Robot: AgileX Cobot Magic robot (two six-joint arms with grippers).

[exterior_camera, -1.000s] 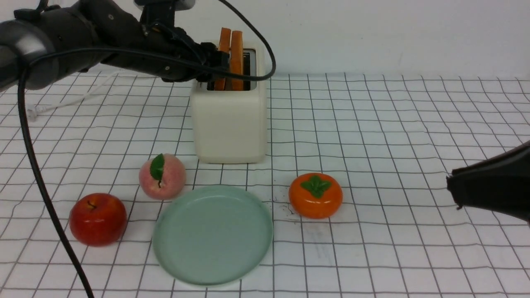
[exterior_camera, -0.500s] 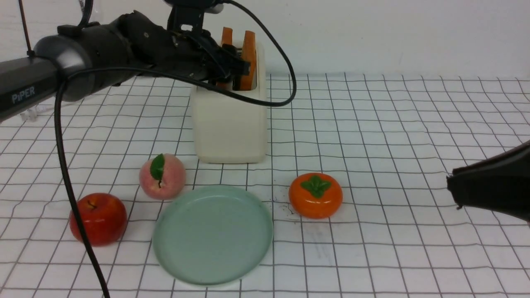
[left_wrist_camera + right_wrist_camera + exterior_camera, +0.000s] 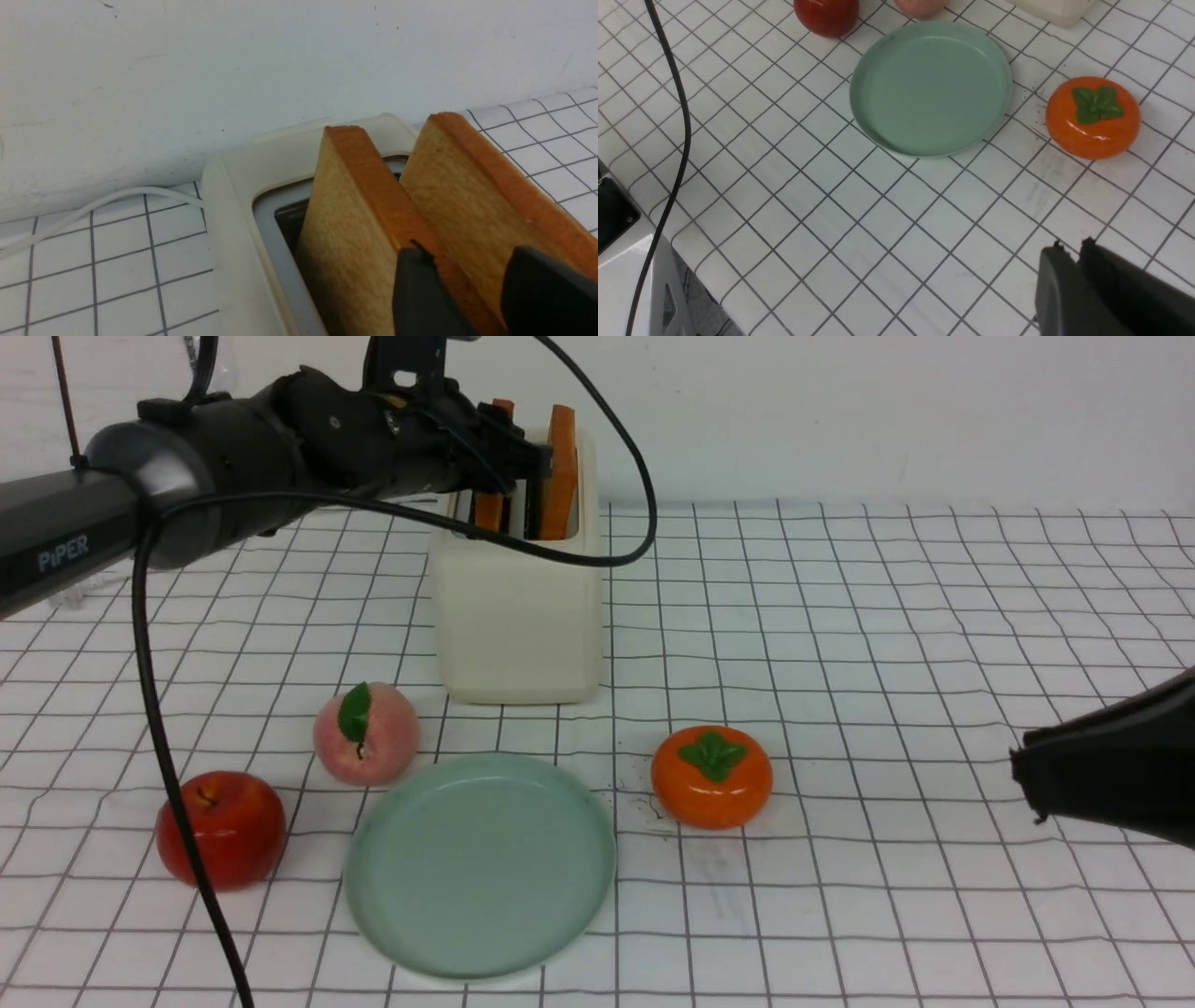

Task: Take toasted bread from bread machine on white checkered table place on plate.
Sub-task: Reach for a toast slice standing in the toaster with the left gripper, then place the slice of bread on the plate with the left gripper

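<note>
Front view shows us the left gripper [image 3: 532, 465] at the top of the bread machine [image 3: 518, 616]. Its jaws stood wide a second ago and have now narrowed to roughly half. The two slices of toasted bread [image 3: 560, 467], close together a second ago, now stand splayed in their slots. The right slice leans outward and a dark finger sits between the two.

From the left wrist view we see the fingers [image 3: 420, 294] lying over the crust edges with a gap between them, and we cannot tell whether they already pinch a slice. Both slices are still seated in the slots, so we judge that the grasp is only now closing and the lift has yet to come.

The plate [image 3: 481, 863] lies bare on the white checkered table [image 3: 840, 616], in front of the bread machine, between the peach [image 3: 366, 735] and the persimmon [image 3: 711, 777]. The right gripper [image 3: 1070, 249] hangs well off to the right with its fingers pressed together, holding nothing.
</note>
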